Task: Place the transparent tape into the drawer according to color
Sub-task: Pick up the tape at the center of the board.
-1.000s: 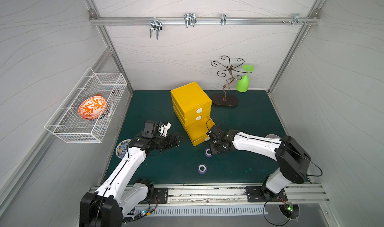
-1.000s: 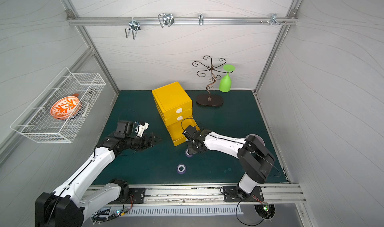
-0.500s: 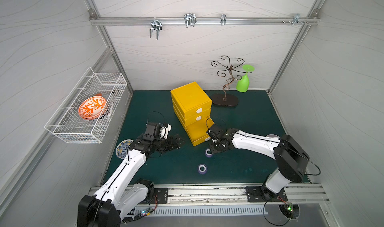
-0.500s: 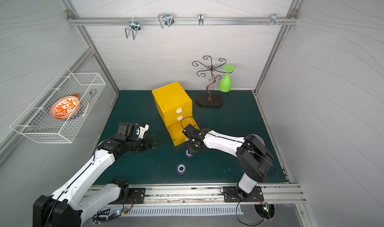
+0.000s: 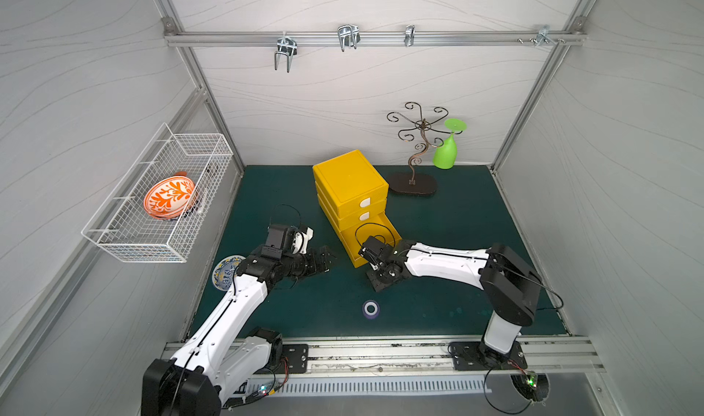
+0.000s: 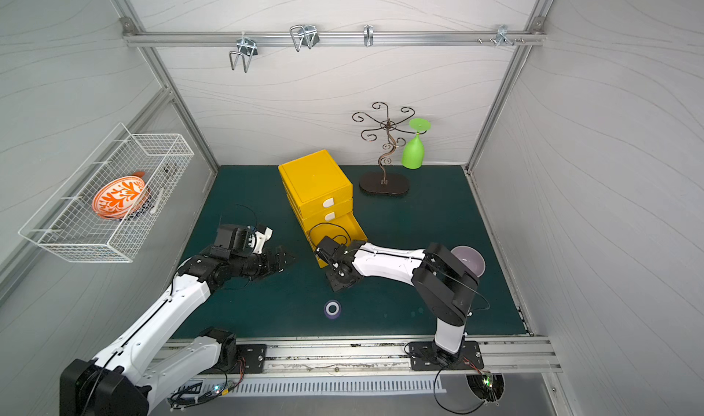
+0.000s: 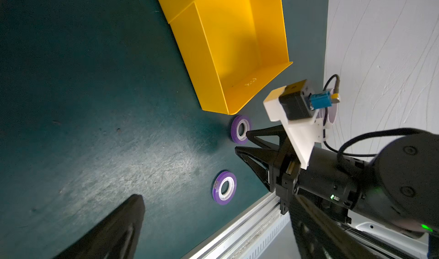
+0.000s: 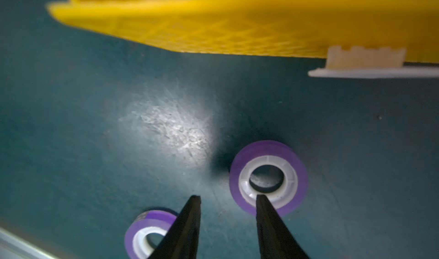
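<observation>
In both top views the yellow drawer box (image 5: pixel 349 183) has its bottom drawer (image 5: pixel 375 237) pulled out toward 5 o'clock, bare mat (image 5: pixel 449 219) at its 3 o'clock, the left gripper (image 5: pixel 328 259), spread wide and empty, at its 7 o'clock; one purple tape roll (image 5: pixel 370 308) lies at 6 o'clock near the front rail (image 5: pixel 381 347). A second purple tape roll (image 8: pixel 268 177), covered there by the right arm (image 5: pixel 442 261), shows only in the wrist views, just beside the drawer's lip (image 7: pixel 261 84); the right gripper (image 8: pixel 227 197) is released, one fingertip (image 8: pixel 261 200) over its white core (image 8: pixel 244 181).
</observation>
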Motion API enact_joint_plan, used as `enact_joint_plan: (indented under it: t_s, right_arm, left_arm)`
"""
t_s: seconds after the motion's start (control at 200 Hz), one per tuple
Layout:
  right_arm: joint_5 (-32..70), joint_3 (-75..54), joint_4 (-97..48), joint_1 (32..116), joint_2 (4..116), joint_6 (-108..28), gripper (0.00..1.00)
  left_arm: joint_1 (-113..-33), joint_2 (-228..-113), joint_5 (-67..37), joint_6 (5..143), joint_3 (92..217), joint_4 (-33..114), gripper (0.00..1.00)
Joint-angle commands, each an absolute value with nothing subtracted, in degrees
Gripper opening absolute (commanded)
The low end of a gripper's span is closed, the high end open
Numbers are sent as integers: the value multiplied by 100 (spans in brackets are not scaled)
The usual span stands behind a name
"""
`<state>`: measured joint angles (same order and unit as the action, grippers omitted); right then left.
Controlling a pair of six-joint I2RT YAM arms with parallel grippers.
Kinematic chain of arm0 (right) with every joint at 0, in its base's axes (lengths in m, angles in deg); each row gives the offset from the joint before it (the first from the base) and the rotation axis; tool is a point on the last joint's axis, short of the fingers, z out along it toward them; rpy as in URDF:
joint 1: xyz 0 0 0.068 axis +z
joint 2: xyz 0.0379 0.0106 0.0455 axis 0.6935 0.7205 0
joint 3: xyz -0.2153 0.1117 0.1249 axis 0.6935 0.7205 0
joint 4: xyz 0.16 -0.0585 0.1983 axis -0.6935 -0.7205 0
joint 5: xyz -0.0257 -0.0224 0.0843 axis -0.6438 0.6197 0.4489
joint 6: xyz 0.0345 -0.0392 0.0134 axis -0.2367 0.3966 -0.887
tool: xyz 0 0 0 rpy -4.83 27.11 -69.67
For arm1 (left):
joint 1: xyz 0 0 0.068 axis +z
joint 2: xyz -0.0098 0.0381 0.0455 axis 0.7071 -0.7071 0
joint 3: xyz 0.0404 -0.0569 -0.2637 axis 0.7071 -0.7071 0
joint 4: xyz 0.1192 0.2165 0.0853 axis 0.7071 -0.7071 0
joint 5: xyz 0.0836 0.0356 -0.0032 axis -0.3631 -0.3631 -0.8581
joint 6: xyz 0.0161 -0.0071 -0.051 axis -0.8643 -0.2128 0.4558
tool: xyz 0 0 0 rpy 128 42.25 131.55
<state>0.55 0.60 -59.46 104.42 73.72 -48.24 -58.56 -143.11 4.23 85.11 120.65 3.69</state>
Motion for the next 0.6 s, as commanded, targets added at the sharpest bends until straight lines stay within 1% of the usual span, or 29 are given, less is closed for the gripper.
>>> enact_joint_plan:
  t_s: [0.0,0.44,0.535,0.595]
  right_arm:
    - [10,20,-6131,10437,7507,-4665,45]
    - [109,-49,-6139,10437,7865,-4424,47]
    - [135,-105,-6234,10437,7990,-4335,45]
    - [140,-155,-6342,10446,8080,-4286,41]
  left_arm:
    - [-5874,-14241,359,8475,12095,368,99]
    - [-5871,-14267,346,8475,12093,377,99]
    - [-5871,-14289,344,8470,12097,377,99]
    - [-5871,-14301,344,8466,12093,377,99]
